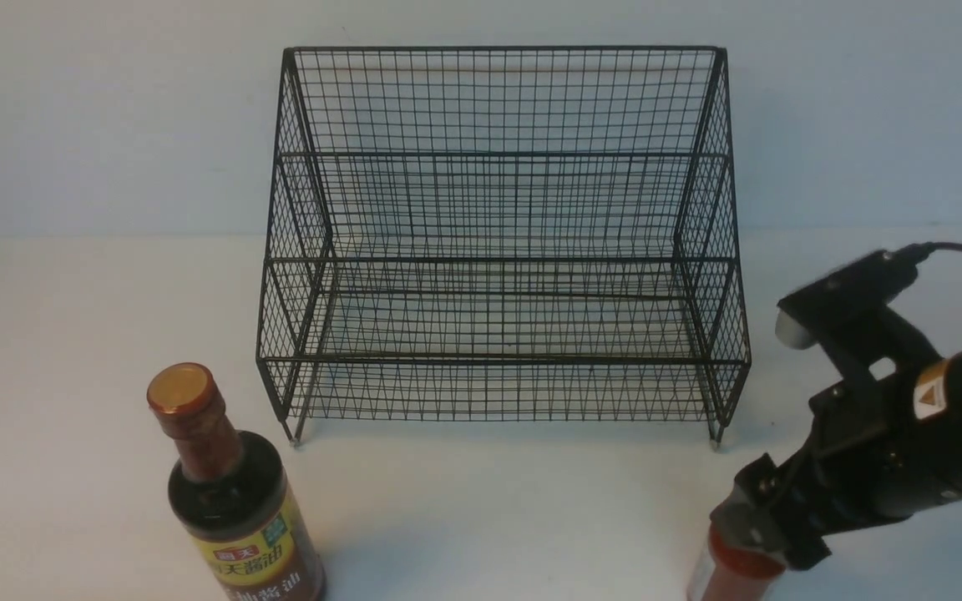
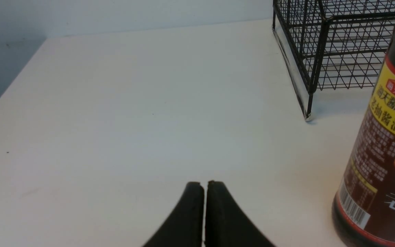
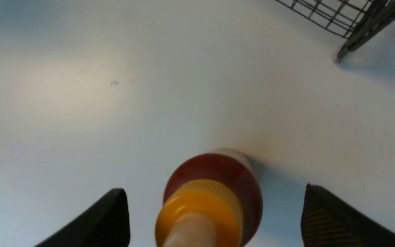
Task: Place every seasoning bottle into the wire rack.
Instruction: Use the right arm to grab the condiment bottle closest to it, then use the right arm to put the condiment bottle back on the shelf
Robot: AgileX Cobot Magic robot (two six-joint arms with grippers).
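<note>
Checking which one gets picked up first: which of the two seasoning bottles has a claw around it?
The short red-sauce bottle with the yellow cap: the open right claw straddles it without touching. The tall soy-sauce bottle has no claw around it.

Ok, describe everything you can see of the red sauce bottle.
The red sauce bottle is a rounded red squeeze bottle, plastic by its look, with a ribbed yellow cap and pale nozzle. It stands upright on the white table, near the wire rack's right front foot but apart. The right gripper's open fingers flank it without touching.
</note>
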